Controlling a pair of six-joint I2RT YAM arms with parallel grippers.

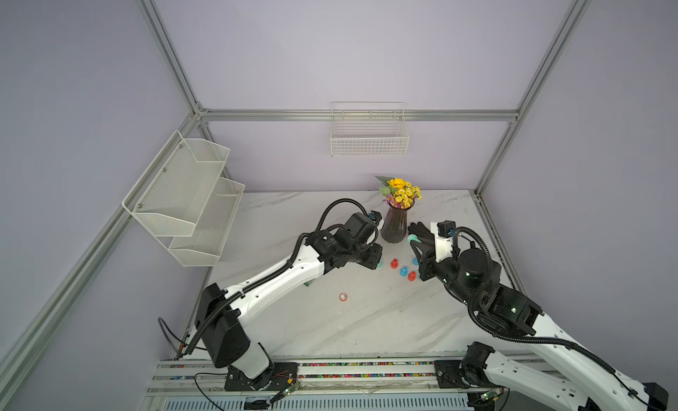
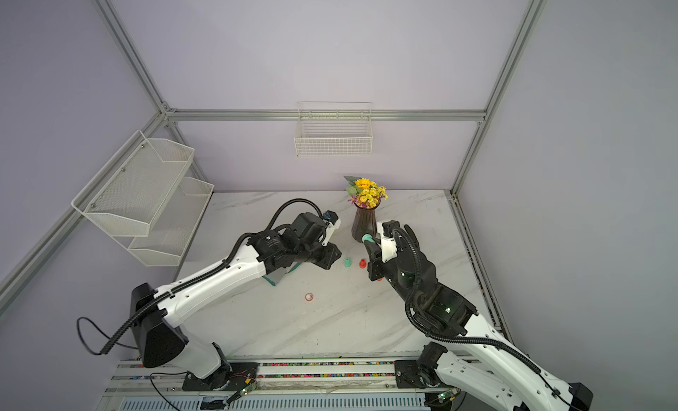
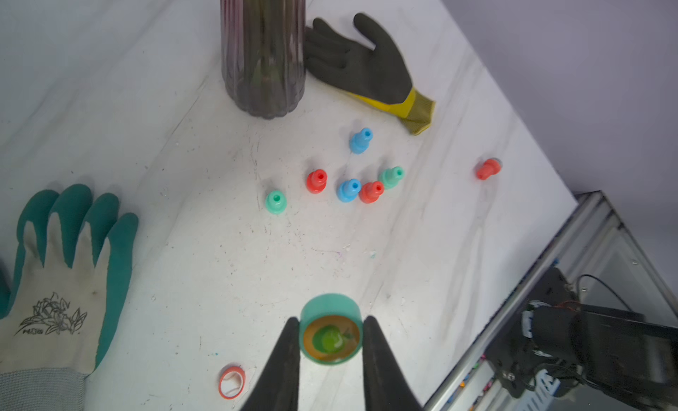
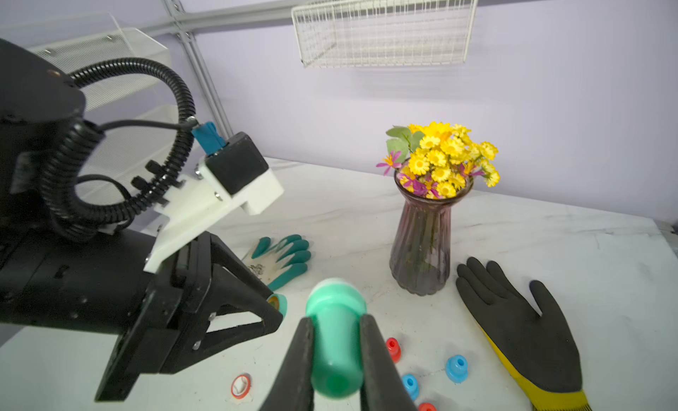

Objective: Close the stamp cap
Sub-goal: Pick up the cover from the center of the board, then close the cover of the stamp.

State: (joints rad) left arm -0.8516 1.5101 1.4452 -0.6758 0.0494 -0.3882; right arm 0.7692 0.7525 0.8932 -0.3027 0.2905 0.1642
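Left end effector pinches green stamp cap; right end effector clamps green stamp, both aloft near vase. Risk: cap mouth seemingly faces away from stamp, so pressing misaligned could pop either loose onto counter.

The cap in the black left hand is teal outside and orange within, with a bright green blot at its centre. The stamp in the black right hand is the same teal, with a white end. Below both hands, the bench is white marble veined in grey. Just beside the left hand lies a red ring. Beyond that hand stand a red peg, a blue peg and a mint peg. The cream glove has teal fingertips, a grey cuff and a black line drawing of flowers. The black glove has a yellow cuff. The vase is smoky purple and ribbed, its flowers yellow and magenta with green leaves.
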